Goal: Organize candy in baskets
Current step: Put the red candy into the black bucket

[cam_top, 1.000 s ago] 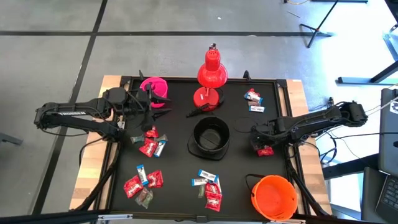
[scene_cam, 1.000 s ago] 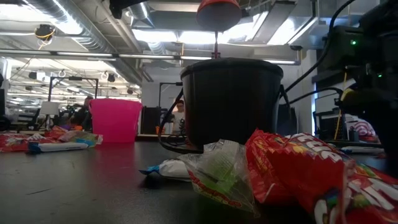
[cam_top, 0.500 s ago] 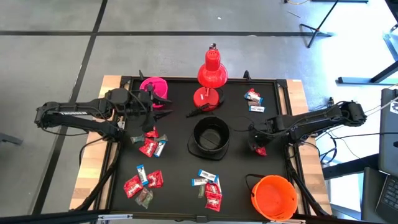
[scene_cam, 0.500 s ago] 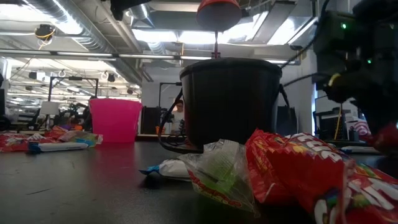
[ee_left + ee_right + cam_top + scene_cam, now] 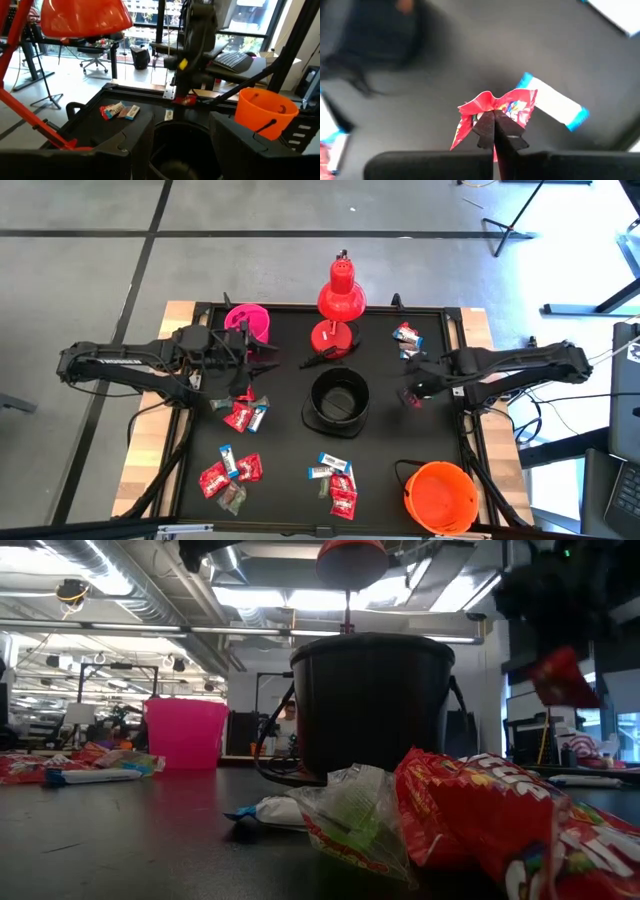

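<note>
My right gripper (image 5: 412,393) hangs above the table to the right of the black basket (image 5: 340,402), shut on a red candy (image 5: 495,110) that also shows in the low view, red candy (image 5: 563,678). My left gripper (image 5: 262,348) stands open and level beside the pink basket (image 5: 247,320), holding nothing; its fingers frame the black basket (image 5: 177,145). The orange basket (image 5: 440,495) stands at the near right corner. Loose candy lies on the table in several heaps (image 5: 243,412), (image 5: 230,472), (image 5: 335,480), (image 5: 407,340). My right gripper pinches the red candy's crumpled wrapper (image 5: 492,106) between its two fingertips. The fingers come from above, pointing steeply down. The candy hangs tilted below them, lifted clear of the table.
A red desk lamp (image 5: 340,300) stands at the far middle, its base behind the black basket. A white-and-blue candy (image 5: 555,105) lies on the table under the right gripper. Dark bare table lies between the black basket and the orange basket.
My right gripper has risen from the table with the red candy, which lay on the table to the right of the black basket and now hangs clear of it. The gripper has also drifted a little toward the far edge.
</note>
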### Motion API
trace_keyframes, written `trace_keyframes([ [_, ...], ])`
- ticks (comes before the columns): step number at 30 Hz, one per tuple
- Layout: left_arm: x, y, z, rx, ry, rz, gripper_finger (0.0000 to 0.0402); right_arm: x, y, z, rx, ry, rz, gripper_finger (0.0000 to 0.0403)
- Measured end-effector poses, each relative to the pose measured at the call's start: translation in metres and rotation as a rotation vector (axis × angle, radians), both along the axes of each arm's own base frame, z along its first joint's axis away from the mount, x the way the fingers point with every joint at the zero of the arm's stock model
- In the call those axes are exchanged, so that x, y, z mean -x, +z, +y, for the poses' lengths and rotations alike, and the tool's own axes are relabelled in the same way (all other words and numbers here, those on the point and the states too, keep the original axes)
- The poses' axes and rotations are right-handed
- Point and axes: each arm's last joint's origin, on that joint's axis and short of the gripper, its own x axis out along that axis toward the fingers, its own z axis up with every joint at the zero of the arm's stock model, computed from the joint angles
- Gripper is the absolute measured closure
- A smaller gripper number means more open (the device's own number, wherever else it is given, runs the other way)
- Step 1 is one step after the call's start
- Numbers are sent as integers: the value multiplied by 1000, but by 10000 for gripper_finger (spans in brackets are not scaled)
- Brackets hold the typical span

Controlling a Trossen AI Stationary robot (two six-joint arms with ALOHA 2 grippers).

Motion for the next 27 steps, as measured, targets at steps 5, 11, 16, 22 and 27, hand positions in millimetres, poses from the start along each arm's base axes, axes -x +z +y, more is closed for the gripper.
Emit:
trace_keyframes([
  [5,-2,-2,0,0,-10,10,223,-5,23,-1,48,60,-148,403],
  [11,-11,-6,-4,-5,-90,32,223,-22,38,3,25,177,-395,403],
  [16,-20,-11,-11,-46,-136,49,223,-32,48,6,9,266,-544,403],
  [22,-30,-8,-22,-119,-192,-18,223,-38,55,7,20,308,-633,403],
  [27,-32,-8,-26,-132,-212,-32,223,-37,54,6,31,310,-612,403],
])
